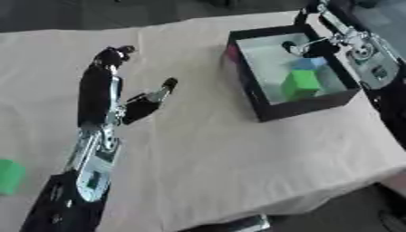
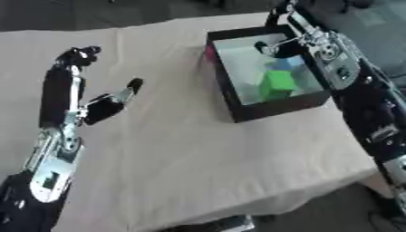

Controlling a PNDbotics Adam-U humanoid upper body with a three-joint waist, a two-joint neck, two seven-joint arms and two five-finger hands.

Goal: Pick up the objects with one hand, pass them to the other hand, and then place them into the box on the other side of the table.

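Note:
A black box (image 1: 266, 106) with a pale inside stands at the table's right side. In it lie a green cube (image 1: 301, 84) and a light blue block (image 1: 311, 63). My right hand (image 1: 337, 41) hangs over the box's far right rim, a straight finger (image 1: 290, 46) reaching in above the blue block and holding nothing. My left hand (image 1: 101, 93) is raised over the left half of the table, fingers bent at the tips and thumb spread, empty. Another green block (image 1: 8, 176) lies at the far left edge, beside my left forearm.
A beige cloth (image 1: 238, 154) covers the table, whose front edge runs diagonally at the lower right. A pink patch (image 1: 232, 52) shows on the box's left wall. Dark floor lies beyond the far edge.

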